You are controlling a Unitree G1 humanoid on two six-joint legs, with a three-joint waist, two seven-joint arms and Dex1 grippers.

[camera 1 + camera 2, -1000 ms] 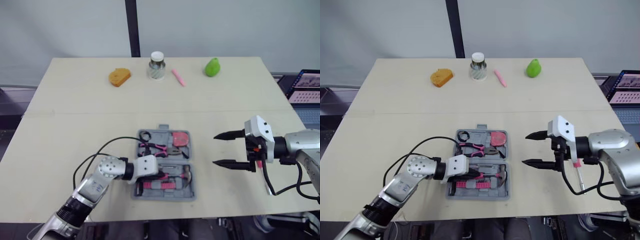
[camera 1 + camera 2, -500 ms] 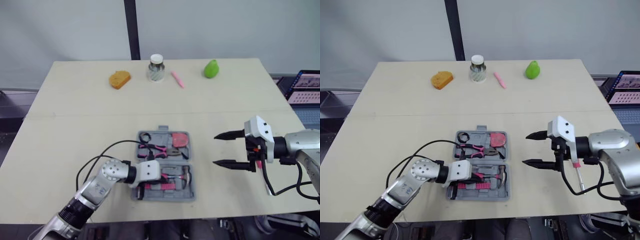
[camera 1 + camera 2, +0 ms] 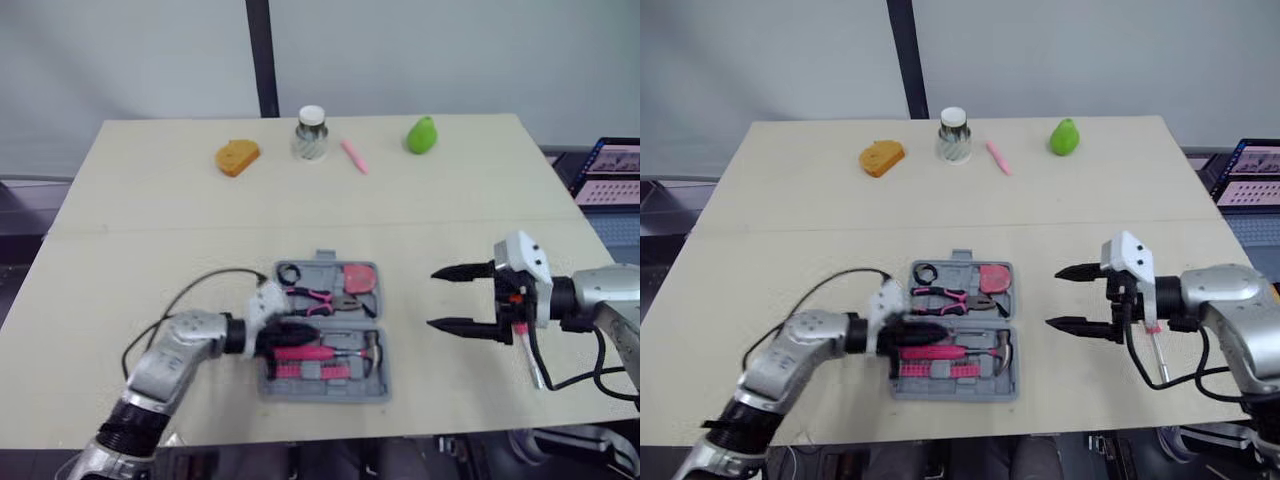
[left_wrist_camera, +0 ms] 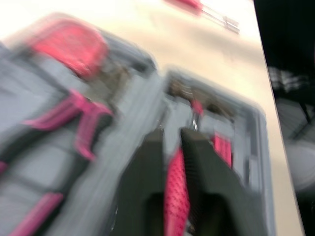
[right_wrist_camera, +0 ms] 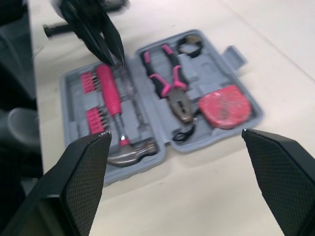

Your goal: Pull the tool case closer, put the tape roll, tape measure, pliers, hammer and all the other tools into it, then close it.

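Note:
The grey tool case (image 3: 372, 385) lies open at the table's front centre. Its far half holds the black tape roll (image 3: 290, 272), the pink-handled pliers (image 3: 320, 297) and the red tape measure (image 3: 360, 277). In the near half lie the hammer (image 3: 312, 352) with its pink handle and a row of pink bits (image 3: 300, 371). My left gripper (image 3: 310, 330) points right, low over the near half and along the hammer handle. Its fingers (image 4: 147, 172) are drawn close, and the handle shows through the slit between them. My right gripper (image 3: 433, 298) hangs open to the right of the case, holding nothing.
Along the far edge stand an orange sponge-like piece (image 3: 237, 157), a jar with a white lid (image 3: 311, 133), a pink pen (image 3: 354, 156) and a green pear (image 3: 422, 134). A laptop screen (image 3: 612, 170) sits beyond the table's right side. A black cable (image 3: 200, 290) loops by my left forearm.
My left arm has drawn back to the left and its wrist has turned, so the fingers now point right along the hammer handle. The right gripper has barely moved.

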